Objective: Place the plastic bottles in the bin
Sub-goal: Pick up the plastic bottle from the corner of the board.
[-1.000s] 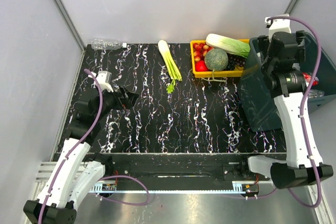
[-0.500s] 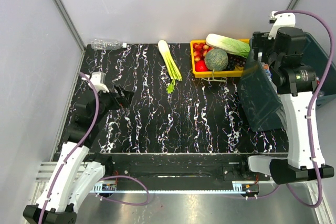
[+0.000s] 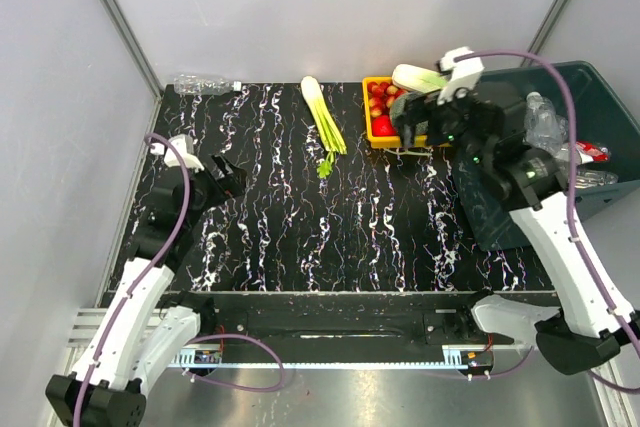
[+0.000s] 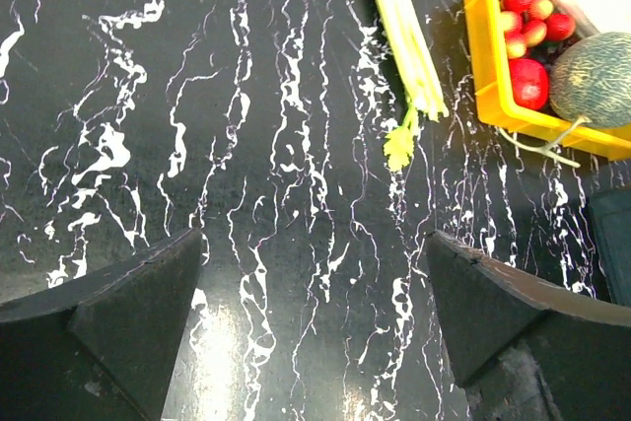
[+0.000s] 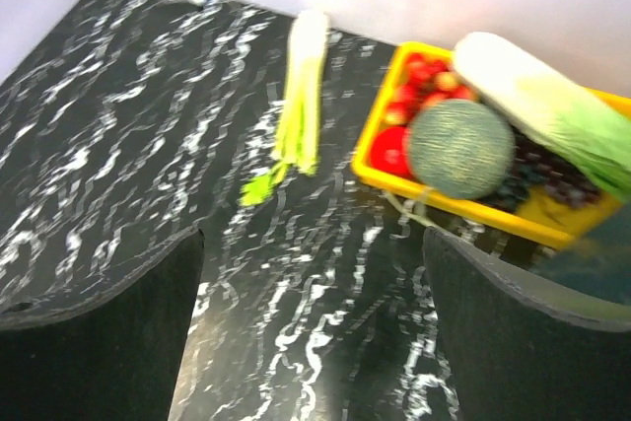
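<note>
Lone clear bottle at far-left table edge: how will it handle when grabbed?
The bottle lies on its side, so a nudge probably rolls it. It looks empty and see-through: likely light, may crumple if squeezed.

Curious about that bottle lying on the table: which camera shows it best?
Top external: the clear bottle lies whole at the table's far left corner. Right wrist catches it blurred, at its top edge; left wrist misses it.

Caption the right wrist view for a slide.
Open right gripper above the black marbled table, facing celery and a yellow tray holding a melon, cabbage and red fruit.
</note>
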`<action>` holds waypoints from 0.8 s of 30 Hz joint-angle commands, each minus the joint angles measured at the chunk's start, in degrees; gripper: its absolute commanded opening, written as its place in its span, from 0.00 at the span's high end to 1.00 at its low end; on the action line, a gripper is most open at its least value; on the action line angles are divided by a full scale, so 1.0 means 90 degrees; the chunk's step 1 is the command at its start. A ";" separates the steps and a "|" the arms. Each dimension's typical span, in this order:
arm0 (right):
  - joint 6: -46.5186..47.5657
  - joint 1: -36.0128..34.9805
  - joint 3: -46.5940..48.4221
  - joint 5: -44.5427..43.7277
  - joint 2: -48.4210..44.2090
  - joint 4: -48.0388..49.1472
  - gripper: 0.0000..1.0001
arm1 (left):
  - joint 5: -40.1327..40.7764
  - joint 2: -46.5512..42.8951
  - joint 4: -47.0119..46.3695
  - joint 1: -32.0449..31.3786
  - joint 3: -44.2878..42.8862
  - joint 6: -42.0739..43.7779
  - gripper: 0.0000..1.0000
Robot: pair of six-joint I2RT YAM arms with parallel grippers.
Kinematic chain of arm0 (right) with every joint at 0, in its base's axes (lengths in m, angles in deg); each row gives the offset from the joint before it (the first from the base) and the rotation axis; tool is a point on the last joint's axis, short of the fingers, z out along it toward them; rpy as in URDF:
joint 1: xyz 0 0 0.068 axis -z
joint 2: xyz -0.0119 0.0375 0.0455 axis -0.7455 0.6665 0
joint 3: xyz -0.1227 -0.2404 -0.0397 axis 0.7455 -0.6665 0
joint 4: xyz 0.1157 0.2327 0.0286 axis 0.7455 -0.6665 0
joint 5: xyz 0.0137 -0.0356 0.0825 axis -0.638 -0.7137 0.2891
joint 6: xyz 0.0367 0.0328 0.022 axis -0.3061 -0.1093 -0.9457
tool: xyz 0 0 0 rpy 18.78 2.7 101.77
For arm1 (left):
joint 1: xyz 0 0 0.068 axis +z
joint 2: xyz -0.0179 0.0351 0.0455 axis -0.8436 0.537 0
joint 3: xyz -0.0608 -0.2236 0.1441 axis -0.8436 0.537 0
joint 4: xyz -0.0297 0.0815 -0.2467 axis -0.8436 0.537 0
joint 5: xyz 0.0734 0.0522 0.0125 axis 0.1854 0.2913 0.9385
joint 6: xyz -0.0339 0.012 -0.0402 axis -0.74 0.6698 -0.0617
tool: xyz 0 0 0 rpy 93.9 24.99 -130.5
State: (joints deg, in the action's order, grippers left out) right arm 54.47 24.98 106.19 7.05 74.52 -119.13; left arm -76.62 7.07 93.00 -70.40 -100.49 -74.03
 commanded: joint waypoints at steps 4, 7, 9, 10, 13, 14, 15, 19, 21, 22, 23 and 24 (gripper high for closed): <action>-0.0287 -0.1705 -0.0908 -0.0367 0.0191 0.1289 0.05 | 0.0146 0.0744 -0.0125 0.0444 -0.0687 -0.0599 0.01; -0.0530 -0.1970 -0.1601 -0.0006 0.0240 0.1883 0.04 | -0.0507 0.1037 -0.0582 0.0776 -0.0736 -0.0881 0.01; -0.0657 -0.2116 -0.2118 0.0025 0.0201 0.2419 0.05 | -0.0869 0.1261 -0.1099 0.1001 -0.0756 -0.1106 0.01; -0.0687 -0.2185 -0.2334 0.0044 0.0191 0.2674 0.04 | -0.0958 0.1446 -0.1257 0.1089 -0.0843 -0.1242 0.01; -0.0736 -0.2322 -0.2891 0.0181 0.0221 0.3173 0.04 | -0.1202 0.2207 -0.1472 0.1401 -0.1311 -0.1497 0.01; -0.0804 -0.2332 -0.3066 0.0190 0.0230 0.3329 0.04 | -0.1367 0.2500 -0.1550 0.1422 -0.1515 -0.1498 0.01; -0.0824 -0.2351 -0.3184 0.0394 0.0259 0.3534 0.03 | -0.1620 0.2832 -0.1677 0.1683 -0.1701 -0.1440 0.01; -0.1038 -0.2361 -0.3273 0.0669 0.0338 0.3711 0.03 | -0.1915 0.3985 -0.2593 0.2046 -0.2025 -0.1829 0.01; -0.1078 -0.2371 -0.3419 0.0815 0.0299 0.3915 0.02 | -0.1926 0.4444 -0.3043 0.2173 -0.2210 -0.2015 0.01; -0.1059 -0.2381 -0.3574 0.0835 0.0270 0.4032 0.02 | -0.1877 0.4688 -0.3152 0.2183 -0.2346 -0.2025 0.02; -0.1000 -0.2371 -0.3682 0.0796 0.0250 0.4121 0.02 | -0.1761 0.4971 -0.3172 0.2203 -0.2560 -0.2006 0.03; -0.0874 -0.2381 -0.3770 0.0757 0.0250 0.4199 0.02 | -0.1644 0.5254 -0.3104 0.2213 -0.2727 -0.2044 0.03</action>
State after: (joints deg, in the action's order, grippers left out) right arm 46.38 4.20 74.87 12.25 78.01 -88.90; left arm -91.02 47.74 72.89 -51.32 -118.57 -89.81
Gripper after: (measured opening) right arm 0.973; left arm 0.979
